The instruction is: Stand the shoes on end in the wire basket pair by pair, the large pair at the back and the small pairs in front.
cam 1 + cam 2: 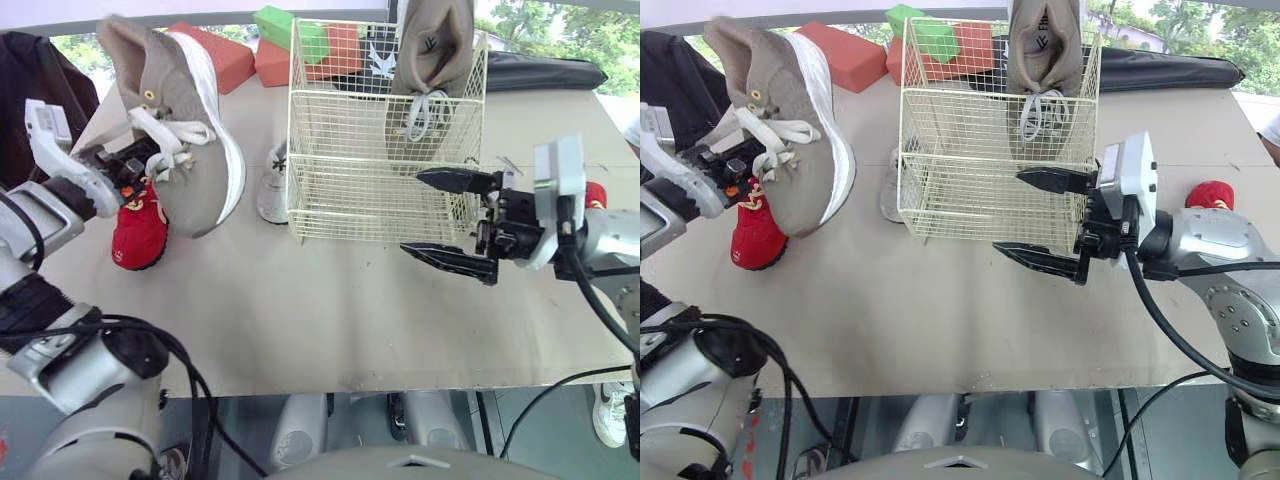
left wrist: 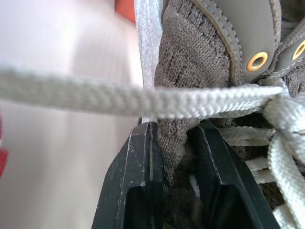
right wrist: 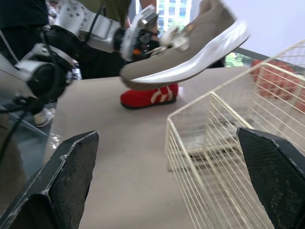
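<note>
Closest in is the right gripper (image 1: 412,212), black fingers spread wide with nothing between them, parked just off the front right corner of the cream wire basket (image 1: 350,200) on the tan table (image 1: 330,320). On the other side, the left gripper (image 2: 175,157) is clamped on the large grey-brown knit sneaker with the white sole (image 1: 190,140), pinching a fold of the knit upper right beside the gold top eyelets. That shoe hangs in the air left of the basket, above a small red shoe (image 1: 135,235). Its long axis is steeply tilted: heel up and away from the robot, toe drooping toward the table, sole turned to the basket. The matching grey-brown sneaker (image 1: 430,60) already stands toe-down in the basket's back right corner.

Handling guess: it's a light shoe, but that upper is soft and stretchy (basically a sock), so a pinch there probably lets it swing and twist. The sole edge or heel looks like the stiffer place to grab. One loose white lace (image 2: 119,98) stretches across and could snag the wire going in.
</note>
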